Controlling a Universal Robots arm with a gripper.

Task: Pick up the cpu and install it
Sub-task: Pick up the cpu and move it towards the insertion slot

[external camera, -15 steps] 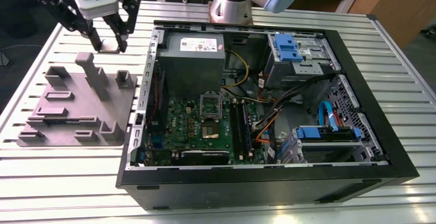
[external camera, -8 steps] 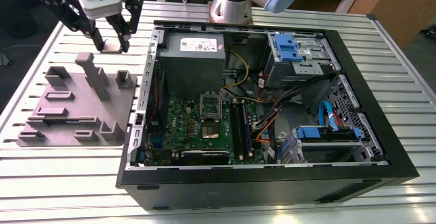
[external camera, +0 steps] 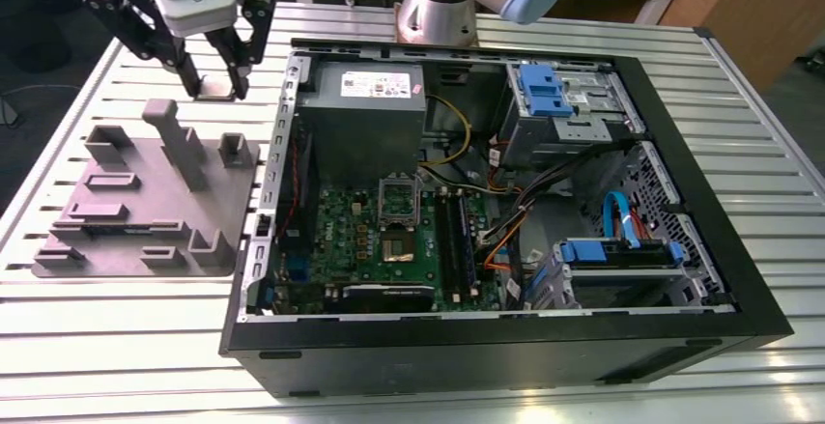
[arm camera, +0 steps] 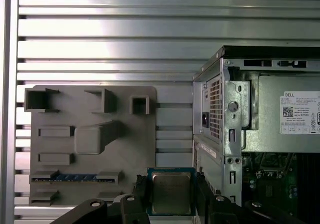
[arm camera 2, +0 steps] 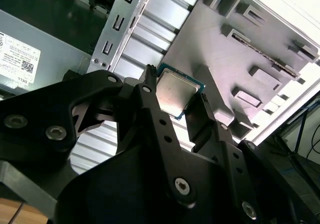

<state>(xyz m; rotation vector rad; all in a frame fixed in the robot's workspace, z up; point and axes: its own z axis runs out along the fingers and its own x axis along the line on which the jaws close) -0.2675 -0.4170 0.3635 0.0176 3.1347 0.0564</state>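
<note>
The pincer [external camera: 216, 88] grips the cpu [arm camera: 171, 193] by two edges, at ten o'clock from the computer case [external camera: 516, 356] in the exterior view. The hold looks thin, so a bump could drop it.

The cpu [arm camera: 171, 193] is a small flat square chip with a silver-grey metal top and a thin blue-green border. It is held clear of the slatted surface [arm camera: 100, 48], pinched at two opposite edges between black fingers [arm camera: 202, 196]. Its metal top faces the wrist, over the gap between the grey tray [arm camera: 90, 111] and the open computer case [arm camera: 235, 114].
</note>
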